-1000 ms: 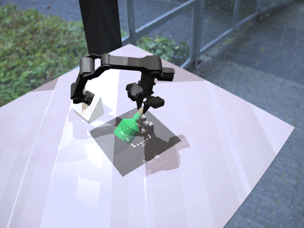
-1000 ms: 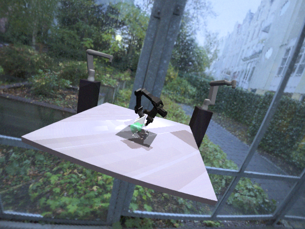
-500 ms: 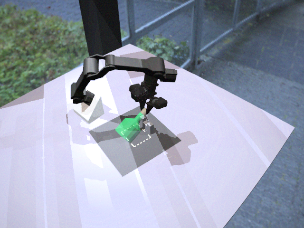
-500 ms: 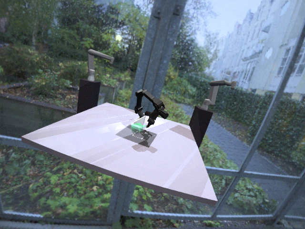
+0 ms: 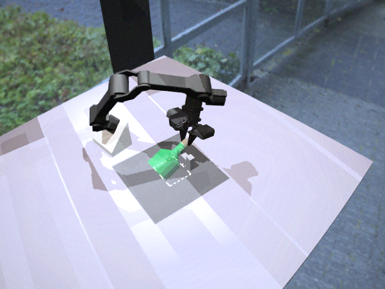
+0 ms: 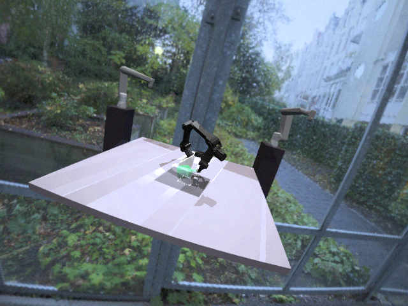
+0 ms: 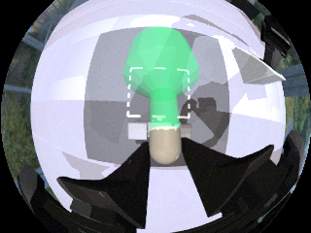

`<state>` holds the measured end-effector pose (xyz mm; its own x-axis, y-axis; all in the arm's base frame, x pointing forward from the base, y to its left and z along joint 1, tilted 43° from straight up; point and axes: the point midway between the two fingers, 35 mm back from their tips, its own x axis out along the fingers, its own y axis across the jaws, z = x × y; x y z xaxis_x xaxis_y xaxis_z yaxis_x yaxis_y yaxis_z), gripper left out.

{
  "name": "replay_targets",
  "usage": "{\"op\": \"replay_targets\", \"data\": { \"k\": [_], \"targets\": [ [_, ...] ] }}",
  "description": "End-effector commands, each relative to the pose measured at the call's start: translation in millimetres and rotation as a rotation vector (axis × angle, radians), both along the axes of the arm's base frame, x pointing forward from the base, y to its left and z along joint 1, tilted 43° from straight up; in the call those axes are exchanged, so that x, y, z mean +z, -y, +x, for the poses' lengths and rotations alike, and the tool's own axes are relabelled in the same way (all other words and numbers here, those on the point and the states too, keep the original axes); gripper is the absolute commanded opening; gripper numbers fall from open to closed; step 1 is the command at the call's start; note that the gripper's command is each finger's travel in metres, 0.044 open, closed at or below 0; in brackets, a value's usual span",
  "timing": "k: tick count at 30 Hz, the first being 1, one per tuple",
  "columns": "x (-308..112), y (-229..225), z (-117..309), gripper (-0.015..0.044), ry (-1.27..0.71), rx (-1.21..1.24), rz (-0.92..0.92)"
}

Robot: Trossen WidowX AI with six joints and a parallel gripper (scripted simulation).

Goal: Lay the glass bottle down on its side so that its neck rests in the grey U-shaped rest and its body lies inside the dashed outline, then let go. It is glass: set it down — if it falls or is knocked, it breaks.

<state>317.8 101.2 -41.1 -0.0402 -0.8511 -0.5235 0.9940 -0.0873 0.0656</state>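
In the top view, the gripper [image 5: 187, 140] [image 6: 199, 171] [image 7: 165, 144] points downward, its fingers partly open and closed on the tan neck end of the green glass bottle [image 5: 164, 161] [image 6: 184, 171] [image 7: 162, 58]. The bottle extends from the fingertips over the dark grey mat [image 5: 155, 198] [image 6: 167, 181] [image 7: 102, 126]. Its body overlaps part of the dashed outline [image 5: 170, 185] [image 6: 179, 180] [image 7: 128, 92], and a portion of the outline lies outside the body. The grey U-shaped rest [image 5: 189, 160] [image 7: 138, 131] is located beside the neck. A white wedge-shaped block [image 5: 123, 141] [image 6: 187, 160] [image 7: 255, 67] is positioned near the mat, by the arm's base. In the exterior view, the bottle is located above the mat area at the gripper, near the middle of the table [image 5: 264, 217] [image 6: 197, 227] [image 7: 53, 97]; contact between body and mat cannot be determined. In the wrist view, the tan end is situated between the two black fingers, and the green body points away from them. The body covers the far edge of the outline and projects beyond it. Portions of the rest are visible on both sides of the neck; seating of the neck in the rest cannot be confirmed.
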Motion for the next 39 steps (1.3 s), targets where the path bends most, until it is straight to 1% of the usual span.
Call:
{"op": "replay_targets", "data": {
  "k": [1, 39],
  "targets": [
    [-6, 2, 2, 0.0116, -0.001, 0.001, -0.001],
    [-30, 6, 6, 0.0116, 0.015, -0.009, 0.016]
  ]
}}
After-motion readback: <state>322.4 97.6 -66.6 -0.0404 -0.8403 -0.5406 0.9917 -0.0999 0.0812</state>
